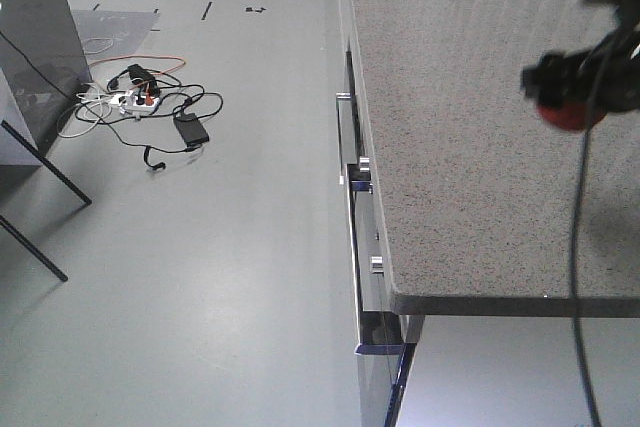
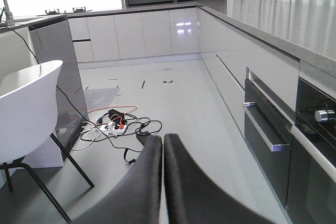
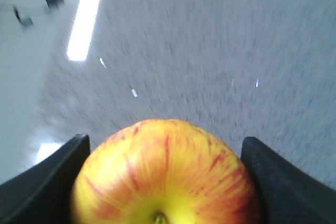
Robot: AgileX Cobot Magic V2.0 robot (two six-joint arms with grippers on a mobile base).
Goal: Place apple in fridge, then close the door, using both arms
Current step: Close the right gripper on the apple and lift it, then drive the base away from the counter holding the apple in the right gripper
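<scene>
The right claw [image 3: 167,153] grips the apple [image 3: 168,182] by both flanks, holding it over the speckled tabletop [image 1: 450,147] at its far right, ready for carrying. The left claw [image 2: 163,182] is pressed together and empty, presumably kept free for the door. No fridge shows.

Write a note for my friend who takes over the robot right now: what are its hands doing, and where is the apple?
Left gripper: shut, empty, aimed out over the kitchen floor.
Right gripper: shut on the apple, over the speckled counter.
Fridge and door: in none of the views.
Done: the apple is grasped.
Left: carry it to the fridge, set it inside, close the door.
</scene>
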